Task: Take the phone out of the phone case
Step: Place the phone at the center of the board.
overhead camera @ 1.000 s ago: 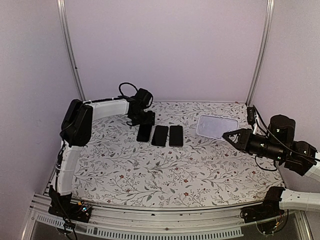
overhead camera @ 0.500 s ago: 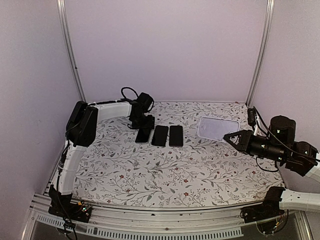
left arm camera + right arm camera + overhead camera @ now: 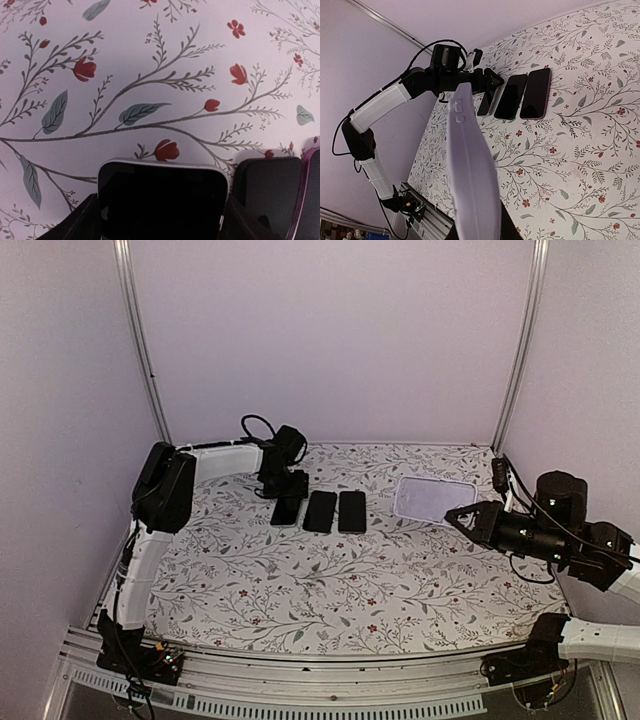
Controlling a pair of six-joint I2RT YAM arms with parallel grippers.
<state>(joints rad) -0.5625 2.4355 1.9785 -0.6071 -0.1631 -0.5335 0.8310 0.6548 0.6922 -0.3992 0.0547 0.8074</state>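
Floral cloth (image 3: 580,150): only right wrist view shows phone case (image 3: 470,170) edge-on.

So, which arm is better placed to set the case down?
Right: the right gripper pinches the case at its edge; the left gripper is far off, straddling the leftmost phone.

In the left wrist view, the lower edge cut off the nearest phone (image 3: 162,200) and the middle phone (image 3: 267,192). The right edge left only a sliver of the third phone (image 3: 311,190). The left claw (image 3: 161,222) showed as two dark wedges; contact with the nearest phone could not be determined. In the right wrist view, the blurred phone case (image 3: 470,170) ran off the lower edge, between the fingers of the right claw (image 3: 455,513).
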